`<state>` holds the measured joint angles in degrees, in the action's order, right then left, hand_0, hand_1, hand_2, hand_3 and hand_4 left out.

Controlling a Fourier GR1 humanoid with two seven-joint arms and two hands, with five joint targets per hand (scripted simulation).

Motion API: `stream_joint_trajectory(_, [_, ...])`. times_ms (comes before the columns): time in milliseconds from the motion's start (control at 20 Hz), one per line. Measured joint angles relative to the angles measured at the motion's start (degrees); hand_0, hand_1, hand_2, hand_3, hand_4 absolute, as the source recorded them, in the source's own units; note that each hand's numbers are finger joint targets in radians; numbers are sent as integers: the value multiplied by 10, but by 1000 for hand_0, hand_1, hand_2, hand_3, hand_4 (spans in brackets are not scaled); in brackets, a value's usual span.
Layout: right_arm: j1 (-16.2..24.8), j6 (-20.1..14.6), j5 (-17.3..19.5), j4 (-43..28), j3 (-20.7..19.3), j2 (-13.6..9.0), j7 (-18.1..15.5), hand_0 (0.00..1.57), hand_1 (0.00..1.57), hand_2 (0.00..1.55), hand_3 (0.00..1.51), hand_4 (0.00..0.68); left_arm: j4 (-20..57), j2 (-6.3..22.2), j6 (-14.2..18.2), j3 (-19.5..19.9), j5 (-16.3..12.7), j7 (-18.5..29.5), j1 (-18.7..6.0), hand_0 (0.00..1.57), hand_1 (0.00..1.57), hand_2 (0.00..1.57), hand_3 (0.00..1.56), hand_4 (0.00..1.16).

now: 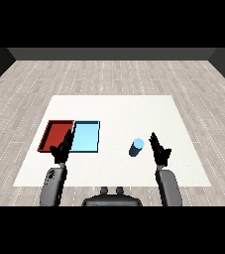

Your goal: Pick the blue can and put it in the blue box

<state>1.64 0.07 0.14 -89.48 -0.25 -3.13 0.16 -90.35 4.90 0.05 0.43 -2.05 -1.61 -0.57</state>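
Note:
A blue can [136, 147] stands upright on the white table [119, 111], right of the trays. My right hand [159, 152] is just right of the can, fingers straight and open, a small gap away from it. The light blue tray [86, 136] lies left of the can with nothing in it. My left hand [63, 150] hovers open over the near edge where the red tray [56, 134] and the light blue tray meet, holding nothing.
The red tray lies left of the light blue one, side by side, and holds nothing. White table surface extends behind and right of the can. A grey wooden floor surrounds the table.

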Motion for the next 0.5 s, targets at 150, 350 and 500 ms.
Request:
stream_joint_trajectory(150, [-5, 16, -10, -1, -17, -16, -3, 0, 0, 0, 0, 0, -1, 1, -3, 4, 3, 2, -3, 0, 0, 0, 0, 0])
stream_joint_trajectory(350, [-18, 57, -47, -11, -50, -45, -26, 0, 0, 0, 0, 0, -26, 2, -6, 7, 3, 30, -6, 0, 0, 0, 0, 0])
stream_joint_trajectory(500, [-22, 100, -94, -16, -66, -48, -72, 0, 0, 0, 0, 0, -43, -7, -19, 12, -11, 105, -14, 0, 0, 0, 0, 0])
